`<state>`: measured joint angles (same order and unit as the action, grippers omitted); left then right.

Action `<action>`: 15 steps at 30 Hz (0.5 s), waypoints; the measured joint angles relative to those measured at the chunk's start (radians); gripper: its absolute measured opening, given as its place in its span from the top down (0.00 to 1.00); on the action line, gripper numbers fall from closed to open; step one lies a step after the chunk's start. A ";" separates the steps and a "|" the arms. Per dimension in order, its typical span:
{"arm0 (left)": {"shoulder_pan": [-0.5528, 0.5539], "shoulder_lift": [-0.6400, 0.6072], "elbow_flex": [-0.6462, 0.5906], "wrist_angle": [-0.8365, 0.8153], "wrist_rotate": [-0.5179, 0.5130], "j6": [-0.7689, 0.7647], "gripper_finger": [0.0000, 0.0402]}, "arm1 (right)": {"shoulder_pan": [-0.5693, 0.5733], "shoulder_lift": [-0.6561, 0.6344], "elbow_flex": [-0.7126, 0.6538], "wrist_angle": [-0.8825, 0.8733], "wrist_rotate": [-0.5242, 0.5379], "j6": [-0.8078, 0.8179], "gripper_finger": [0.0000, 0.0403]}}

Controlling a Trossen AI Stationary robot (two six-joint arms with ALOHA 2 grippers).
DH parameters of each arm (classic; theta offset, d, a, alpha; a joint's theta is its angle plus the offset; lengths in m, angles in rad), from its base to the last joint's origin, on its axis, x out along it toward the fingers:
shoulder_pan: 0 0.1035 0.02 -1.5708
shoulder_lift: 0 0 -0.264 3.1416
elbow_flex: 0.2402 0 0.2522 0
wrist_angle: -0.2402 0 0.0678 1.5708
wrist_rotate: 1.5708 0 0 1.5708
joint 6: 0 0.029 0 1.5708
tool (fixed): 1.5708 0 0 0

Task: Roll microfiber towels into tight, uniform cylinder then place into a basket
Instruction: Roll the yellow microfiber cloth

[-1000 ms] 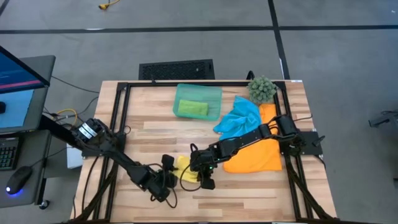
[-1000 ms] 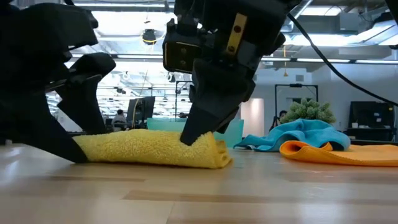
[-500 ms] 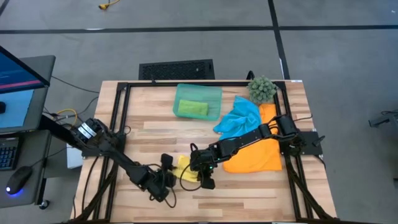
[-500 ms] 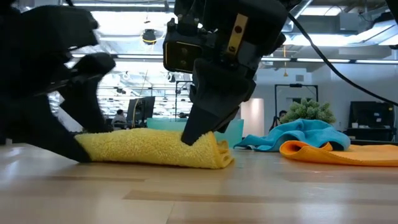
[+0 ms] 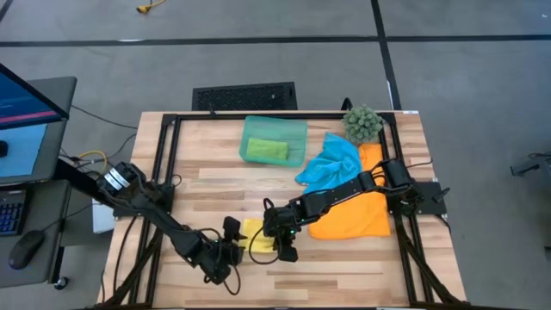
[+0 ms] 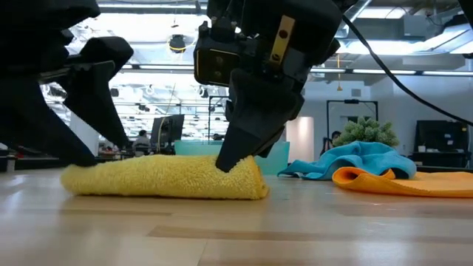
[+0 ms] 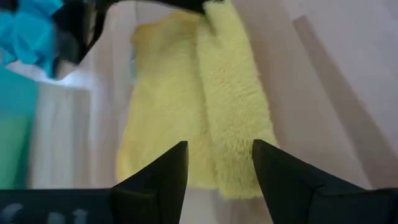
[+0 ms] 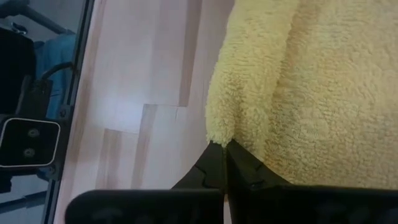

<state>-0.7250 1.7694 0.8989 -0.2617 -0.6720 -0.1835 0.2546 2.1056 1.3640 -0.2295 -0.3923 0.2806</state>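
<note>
The yellow towel (image 5: 258,236) lies only partly rolled on the table near its front edge. My left gripper (image 7: 219,152) is open, its two fingers standing over the roll's left end (image 6: 74,177). My right gripper (image 6: 222,164) is shut, its tip on the roll near the right end. At the far side, the teal basket (image 5: 293,129) holds the green towel (image 5: 267,150). The blue towel (image 5: 331,164) lies crumpled partly on the orange towel (image 5: 357,215) at the right. My left gripper's fingers (image 6: 96,118) stand over the roll's left end; whether they touch it I cannot tell. My right gripper presses its shut fingertips (image 8: 222,152) into a crease (image 8: 221,134) in the yellow roll near its right end. The fingers slant down from above and from the table's right. The roll lies flat on the table.
A spiky green plant ball (image 5: 362,123) sits at the far right corner. A black frame (image 5: 164,172) runs along the table's sides. Bare wood lies left of the basket and along the near edge in front of the roll.
My left gripper has risen off the roll's left end and drawn back a little toward the table's left edge, staying open. The roll's left end, hidden by the fingers before, now shows, and the roll has shifted slightly left.
</note>
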 joint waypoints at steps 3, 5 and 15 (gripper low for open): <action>0.004 0.020 0.001 0.022 0.022 0.007 0.57 | 0.000 0.000 0.000 -0.002 0.000 0.000 0.98; 0.005 0.032 0.001 0.043 0.037 0.011 0.57 | 0.000 0.000 0.000 -0.002 0.000 0.000 0.98; -0.011 0.023 0.002 0.044 0.035 0.030 0.57 | 0.000 0.000 0.000 -0.013 0.000 0.000 0.98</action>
<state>-0.7360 1.7927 0.9013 -0.2173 -0.6369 -0.1532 0.2546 2.1052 1.3640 -0.2426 -0.3923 0.2810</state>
